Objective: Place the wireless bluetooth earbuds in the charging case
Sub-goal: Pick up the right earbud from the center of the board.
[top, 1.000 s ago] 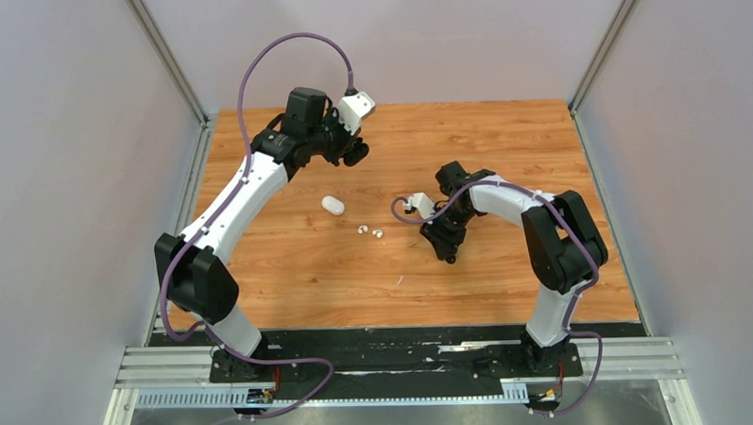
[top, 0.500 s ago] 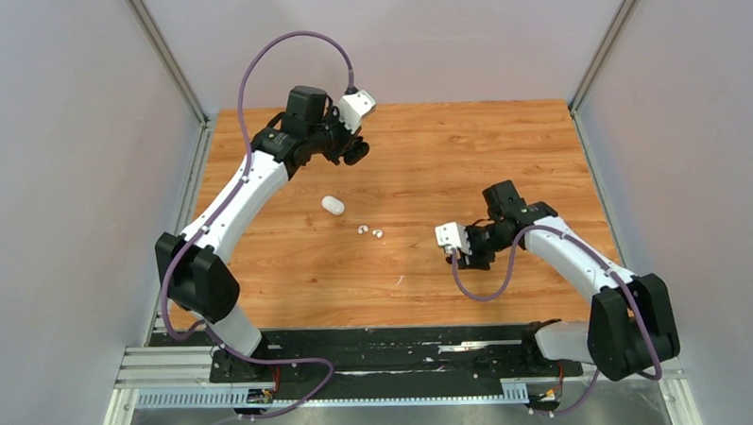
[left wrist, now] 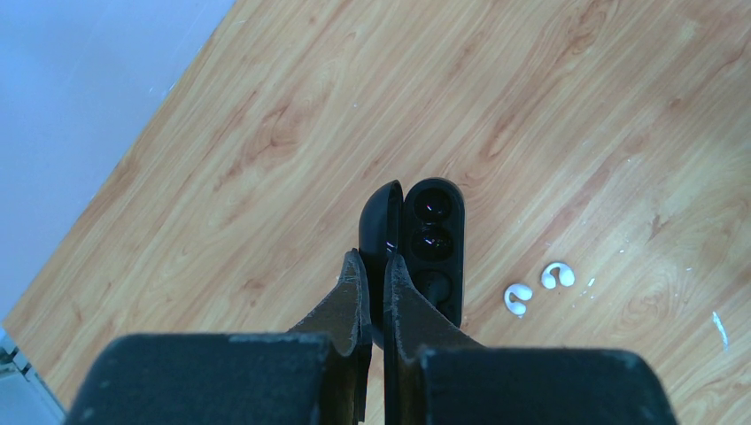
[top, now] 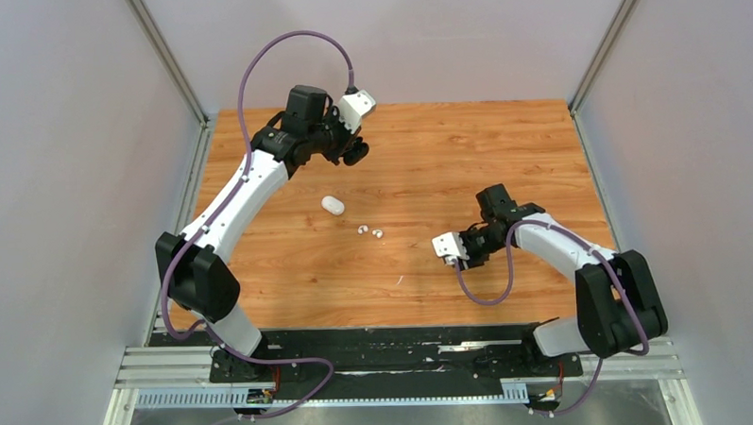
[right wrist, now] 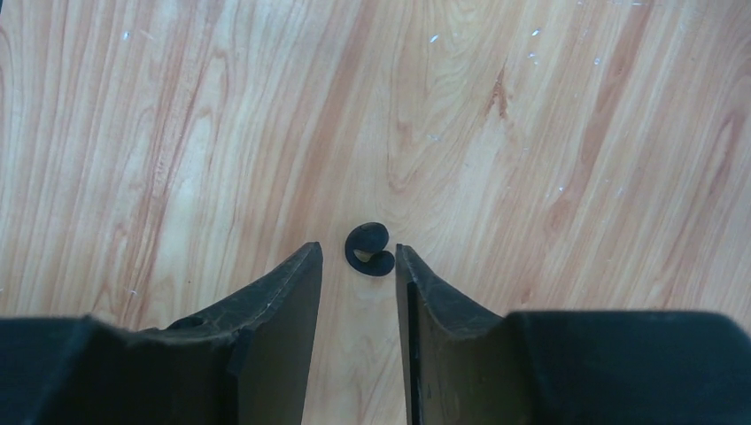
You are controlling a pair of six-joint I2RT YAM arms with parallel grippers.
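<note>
Table (top: 446, 144) of smooth grained wood — black case (left wrist: 434, 239) glossy plastic.

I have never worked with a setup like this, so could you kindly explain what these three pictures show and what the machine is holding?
These are two robot arms bolted at the near edge of a wooden table. The wide picture comes from a fixed camera above and behind them. The other two come from a small camera on each wrist, looking down past that arm's own hand.

The left hand, raised well above the table, is shut on an open black charging case. The right hand is open and holds nothing. One black earbud lies on the wood between its fingers, not gripped.

Also on the table are a white oval case and, near it, two white earbuds.
</note>
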